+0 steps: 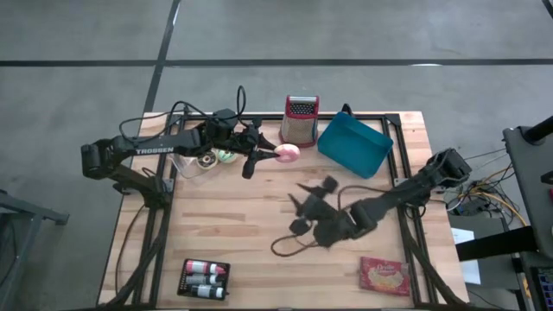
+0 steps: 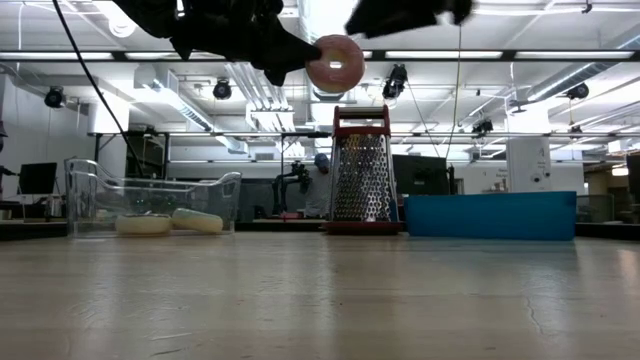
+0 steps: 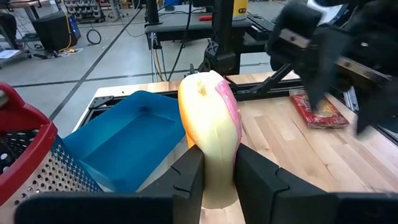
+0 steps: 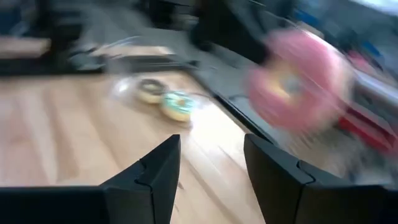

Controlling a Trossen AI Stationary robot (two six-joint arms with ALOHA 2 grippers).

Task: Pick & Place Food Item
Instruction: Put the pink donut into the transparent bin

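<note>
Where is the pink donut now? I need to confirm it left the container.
The pink donut is held in the left gripper, lifted above the table, just before the grater.

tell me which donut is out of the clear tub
The pink donut, held up off the table in the left gripper. The other two donuts lie in the clear tub.
</note>
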